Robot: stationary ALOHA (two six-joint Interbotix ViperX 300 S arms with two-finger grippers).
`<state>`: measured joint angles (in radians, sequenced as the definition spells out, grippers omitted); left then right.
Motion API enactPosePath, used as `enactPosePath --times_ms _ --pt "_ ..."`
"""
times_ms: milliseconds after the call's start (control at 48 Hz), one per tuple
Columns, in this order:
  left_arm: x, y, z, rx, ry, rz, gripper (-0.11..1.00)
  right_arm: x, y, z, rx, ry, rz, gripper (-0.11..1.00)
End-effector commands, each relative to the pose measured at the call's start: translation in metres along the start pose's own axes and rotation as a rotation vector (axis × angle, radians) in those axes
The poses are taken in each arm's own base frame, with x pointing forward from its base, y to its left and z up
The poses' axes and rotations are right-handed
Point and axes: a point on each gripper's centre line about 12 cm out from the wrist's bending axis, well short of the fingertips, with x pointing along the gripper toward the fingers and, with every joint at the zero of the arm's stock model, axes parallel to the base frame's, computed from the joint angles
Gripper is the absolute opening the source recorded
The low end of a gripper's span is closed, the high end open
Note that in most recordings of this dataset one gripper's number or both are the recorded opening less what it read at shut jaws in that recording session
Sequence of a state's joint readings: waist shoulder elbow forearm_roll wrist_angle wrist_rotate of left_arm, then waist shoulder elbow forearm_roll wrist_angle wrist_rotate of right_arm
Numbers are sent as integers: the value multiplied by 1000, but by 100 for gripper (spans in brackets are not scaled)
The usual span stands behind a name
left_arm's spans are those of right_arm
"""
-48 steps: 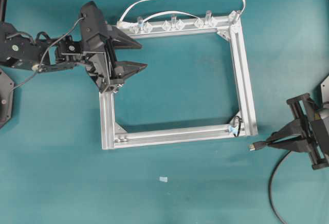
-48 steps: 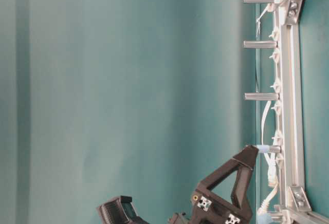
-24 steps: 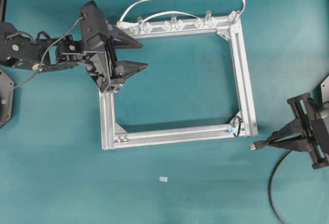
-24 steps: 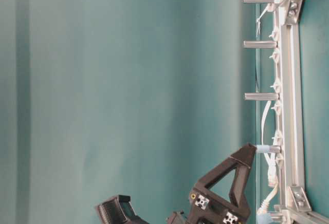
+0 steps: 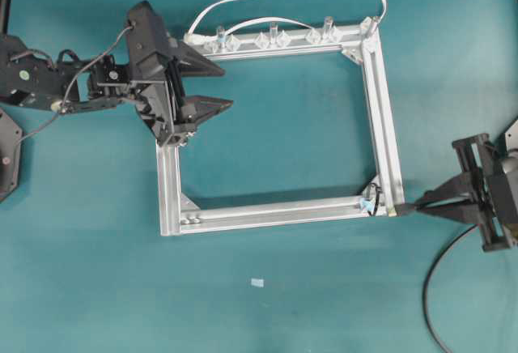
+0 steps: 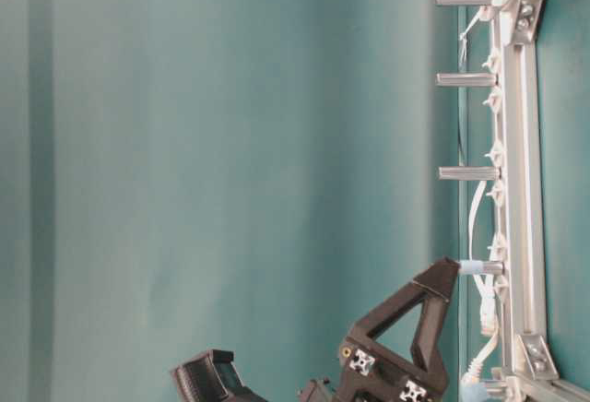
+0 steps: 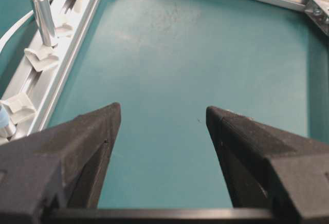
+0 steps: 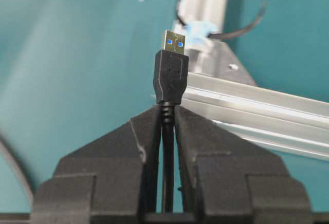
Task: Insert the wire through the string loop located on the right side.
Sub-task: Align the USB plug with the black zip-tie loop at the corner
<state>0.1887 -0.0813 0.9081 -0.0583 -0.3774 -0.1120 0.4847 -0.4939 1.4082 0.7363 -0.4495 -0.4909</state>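
Right gripper point(image 5: 414, 205): I have it pinched nearly shut on the wire point(image 8: 170, 80) just behind the plug, so the metal tip leads and stays stiff for threading.
Wire position: plug tip is at the outer edge of the frame point(image 5: 380, 110), at its lower right corner, just beside the string loop point(image 5: 370, 199); the cable trails off below the gripper.
String loop: fixed on that same frame corner, ahead of the plug in the wrist view, not yet entered as far as I can judge.
Left gripper point(image 5: 218, 86): parked wide open and empty over the frame's upper left corner, clear of the work.
Change: a second ago the plug sat lower and well off the frame; I've swung it up to the corner. Left arm unchanged.
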Motion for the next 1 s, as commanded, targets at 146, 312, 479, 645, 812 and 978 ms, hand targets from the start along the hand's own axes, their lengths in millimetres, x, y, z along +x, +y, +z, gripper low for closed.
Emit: enactPosePath --times_ms 146,312,479,645,812,978 --pt "-2 -3 14 -6 -45 -10 73 0 -8 6 -15 -25 -39 12" --pt "-2 -4 16 -6 -49 -11 73 -2 -10 6 -7 -38 -44 12" --pt "-2 -4 16 -6 -48 -11 73 -5 -11 7 -1 -56 -42 12" --pt "-2 -4 16 -5 -48 -12 73 -6 -12 5 -1 -52 -40 12" --pt "-2 -4 16 -5 -48 -12 73 -6 -12 5 -1 -52 -40 12" --pt "-2 -4 16 -6 -48 -11 73 -6 -11 5 -2 -49 -40 12"
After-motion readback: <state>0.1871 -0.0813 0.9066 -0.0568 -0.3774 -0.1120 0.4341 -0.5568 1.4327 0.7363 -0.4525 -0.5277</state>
